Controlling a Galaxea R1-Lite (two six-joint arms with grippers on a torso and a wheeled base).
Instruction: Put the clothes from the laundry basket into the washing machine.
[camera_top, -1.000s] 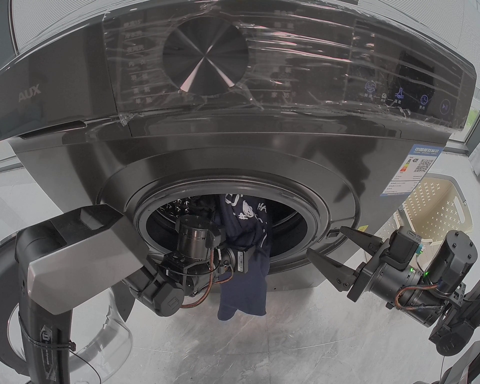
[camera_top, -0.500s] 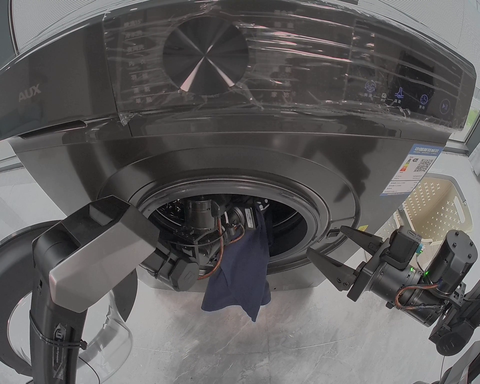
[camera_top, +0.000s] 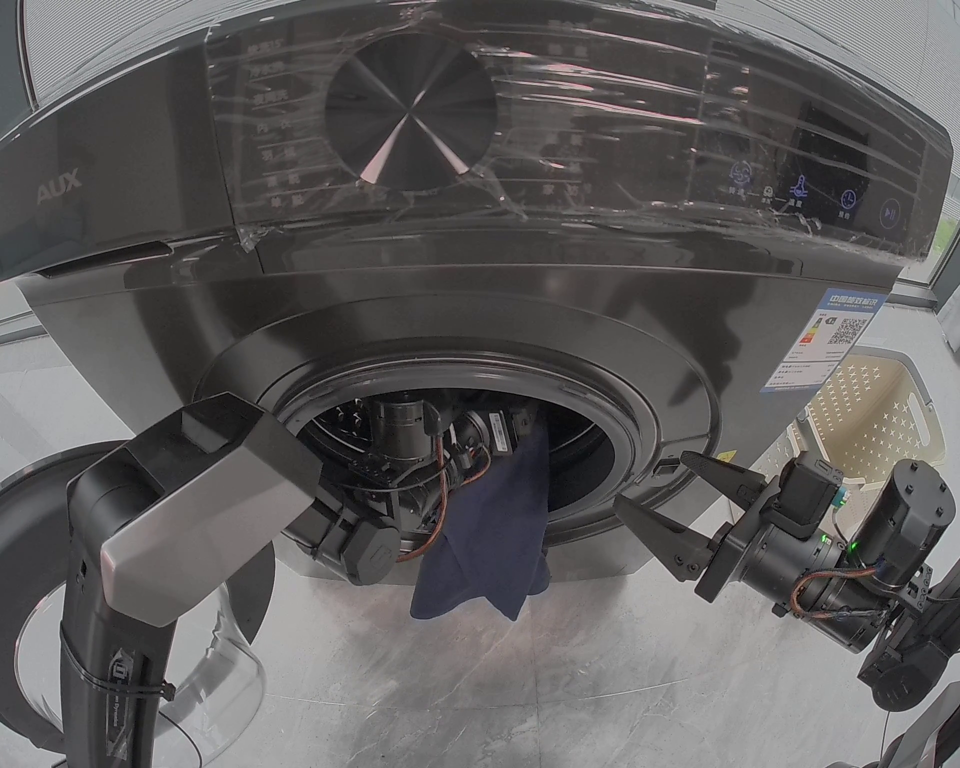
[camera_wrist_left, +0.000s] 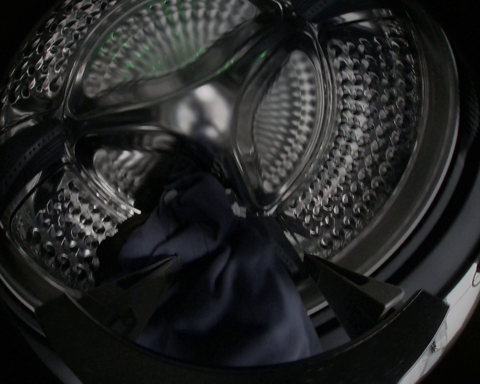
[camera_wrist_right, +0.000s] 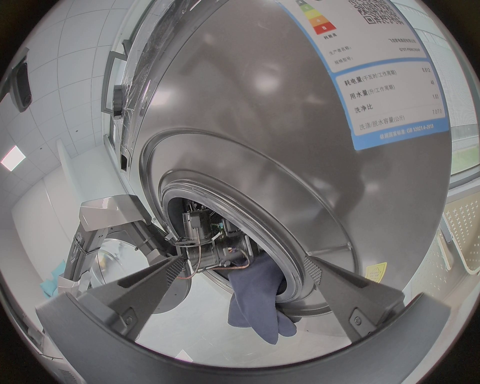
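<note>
The right end effector (camera_top: 651, 481) hangs wide open and empty before the washing machine (camera_top: 500, 300). The navy garment (camera_top: 490, 530) drapes over the door rim (camera_top: 620, 420), its tail dangling outside. It could slide back out (much of its weight seems outside). Deeper in the drum (camera_wrist_left: 370, 150), the left end effector (camera_wrist_left: 240, 259) is spread wide, with the cloth lying loose between its fingers.
</note>
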